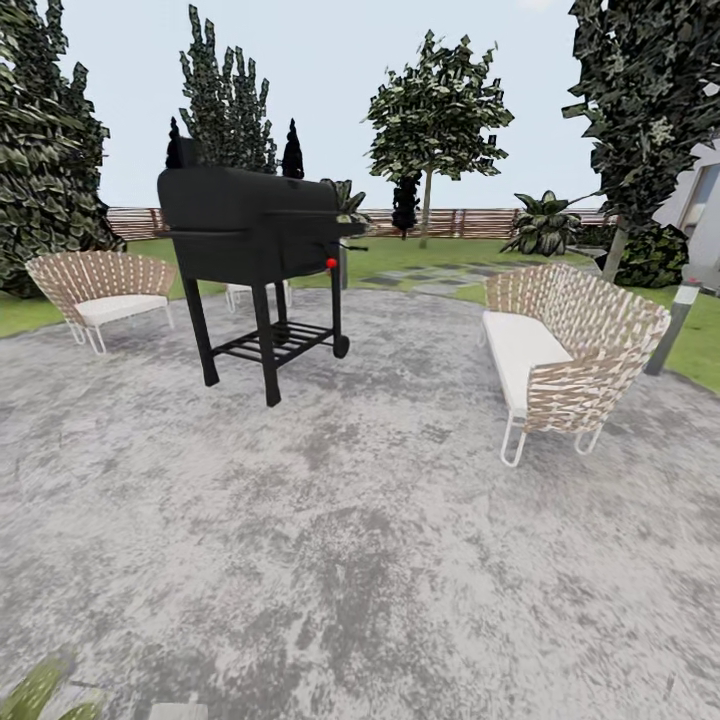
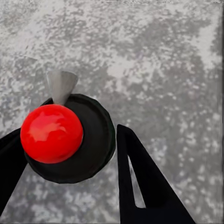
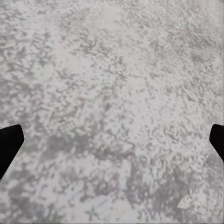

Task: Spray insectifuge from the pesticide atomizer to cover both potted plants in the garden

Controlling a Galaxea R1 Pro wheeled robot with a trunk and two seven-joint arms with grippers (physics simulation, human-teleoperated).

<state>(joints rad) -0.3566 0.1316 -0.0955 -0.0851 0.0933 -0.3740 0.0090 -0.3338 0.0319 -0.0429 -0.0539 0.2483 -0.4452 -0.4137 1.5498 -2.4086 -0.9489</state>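
Speckled grey stone patio (image 1: 380, 560), black barrel grill (image 1: 255, 225), woven wicker chairs (image 1: 570, 345)

Left gripper (image 2: 65, 179): black, tapering fingers, one apparently slotted.

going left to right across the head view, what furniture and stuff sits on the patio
wicker chair → black grill → wicker sofa with white cushion → grey post at the lawn edge

A black grill (image 1: 255, 225) stands between two wicker chairs (image 1: 570, 345).
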